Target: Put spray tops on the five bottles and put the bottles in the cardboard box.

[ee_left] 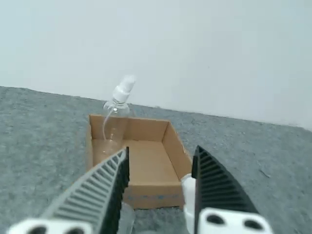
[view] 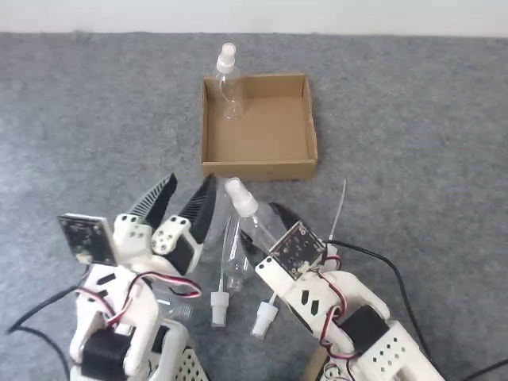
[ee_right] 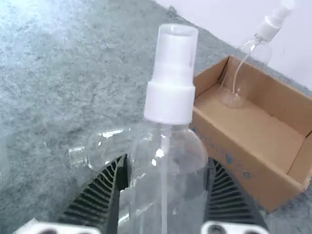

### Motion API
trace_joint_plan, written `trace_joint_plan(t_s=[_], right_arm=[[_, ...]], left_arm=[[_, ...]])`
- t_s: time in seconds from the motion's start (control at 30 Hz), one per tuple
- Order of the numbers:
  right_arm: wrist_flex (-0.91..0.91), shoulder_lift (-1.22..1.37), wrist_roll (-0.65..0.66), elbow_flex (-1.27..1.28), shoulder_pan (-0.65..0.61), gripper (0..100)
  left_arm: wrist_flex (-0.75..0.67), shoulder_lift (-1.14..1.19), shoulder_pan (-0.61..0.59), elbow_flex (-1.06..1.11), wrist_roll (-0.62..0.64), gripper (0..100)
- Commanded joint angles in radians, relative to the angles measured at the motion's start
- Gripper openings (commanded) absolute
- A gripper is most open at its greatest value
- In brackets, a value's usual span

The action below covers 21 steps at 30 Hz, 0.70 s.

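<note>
A: How will the held bottle [ee_right: 165,151] handle?
B: Prob. v. light. It's thin clear plastic and looks empty, so the walls likely flex if squeezed hard. It's smooth too, so it may slip. Best hold is round the wide body, not the white spray top [ee_right: 171,73].
A: Grippers?
B: The right gripper [ee_right: 165,163] is clamped on that body, w/ the bottle roughly upright near the cardboard box [view: 258,168]. The left gripper [view: 193,181] is about half open, nothing in it.
A: Others?
B: A capped bottle [view: 230,87] stands in the box's far corner. An uncapped bottle [view: 234,262] lies on the tabletop [view: 413,119] w/ loose spray tops [view: 220,304] beside it.
</note>
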Motion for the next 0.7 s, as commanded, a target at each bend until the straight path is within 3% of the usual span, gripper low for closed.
trace_joint_plan(t_s=[0.0,0.1,0.37,0.67], right_arm=[[-0.068,-0.021,-0.008,-0.014,0.012,12.5],[-0.105,-0.021,-0.011,-0.014,0.01,12.5],[-0.162,-0.021,-0.014,-0.018,0.005,12.5],[-0.162,-0.021,-0.015,-0.02,0.004,12.5]], left_arm=[[-0.034,-0.018,-0.051,-0.005,0.029,20],[-0.041,-0.018,-0.06,0.01,0.028,20],[-0.249,-0.018,-0.058,0.168,0.025,20],[-0.258,-0.017,0.02,0.208,-0.087,19]])
